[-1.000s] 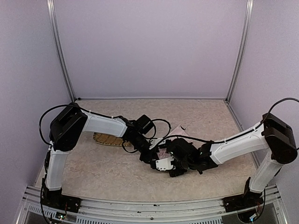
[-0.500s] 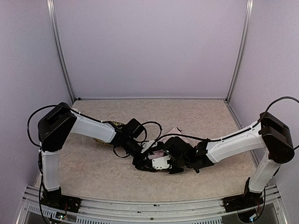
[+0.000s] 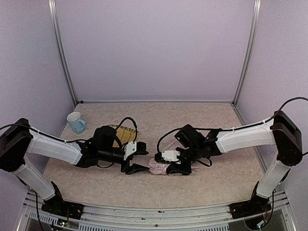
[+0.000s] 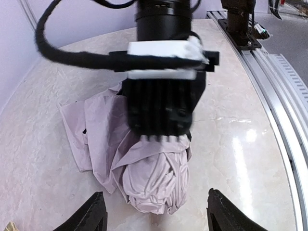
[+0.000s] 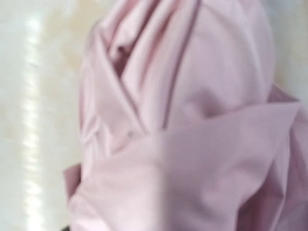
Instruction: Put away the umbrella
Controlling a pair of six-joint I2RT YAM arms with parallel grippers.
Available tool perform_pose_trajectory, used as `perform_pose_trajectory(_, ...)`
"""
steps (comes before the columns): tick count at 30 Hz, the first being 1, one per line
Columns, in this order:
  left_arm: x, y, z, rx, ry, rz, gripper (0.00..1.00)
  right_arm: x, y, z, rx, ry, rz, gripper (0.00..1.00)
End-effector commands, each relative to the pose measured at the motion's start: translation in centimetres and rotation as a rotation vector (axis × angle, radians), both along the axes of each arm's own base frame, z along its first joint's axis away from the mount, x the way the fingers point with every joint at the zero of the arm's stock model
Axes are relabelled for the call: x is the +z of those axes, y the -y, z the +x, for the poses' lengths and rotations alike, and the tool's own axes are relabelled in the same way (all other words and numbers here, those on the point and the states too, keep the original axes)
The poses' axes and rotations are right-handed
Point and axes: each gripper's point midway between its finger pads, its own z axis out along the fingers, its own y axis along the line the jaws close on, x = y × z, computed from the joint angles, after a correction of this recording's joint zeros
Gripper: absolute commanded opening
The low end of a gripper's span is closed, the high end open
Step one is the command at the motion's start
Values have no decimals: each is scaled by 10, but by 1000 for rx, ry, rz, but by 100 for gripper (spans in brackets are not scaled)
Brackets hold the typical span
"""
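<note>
The pale pink umbrella (image 3: 156,167) lies bunched on the table near the middle front. My right gripper (image 3: 168,168) is shut on its right end; in the left wrist view its black body (image 4: 161,106) clamps the crumpled fabric (image 4: 154,178) from behind. Pink cloth of the umbrella (image 5: 183,120) fills most of the right wrist view and hides that gripper's own fingers. My left gripper (image 3: 139,159) is open just left of the bundle, its fingertips (image 4: 96,211) apart from the fabric. I cannot see the handle or the strap.
A light blue cup (image 3: 75,121) stands at the back left. A woven yellow mat (image 3: 124,134) lies behind my left wrist. A metal rail (image 4: 284,96) runs along the table's front edge, and enclosure walls close the other sides.
My left gripper has opened, let go of the umbrella and drawn back to the left, uncovering the cup and the mat. My right gripper has closed on the umbrella.
</note>
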Motion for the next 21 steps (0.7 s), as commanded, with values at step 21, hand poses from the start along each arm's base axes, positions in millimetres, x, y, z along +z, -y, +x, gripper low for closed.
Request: perform_pose_trajectory(21, -94, 44, -6, -117, 231, 422, 56, -70, 39, -61, -80, -779, -120, 34)
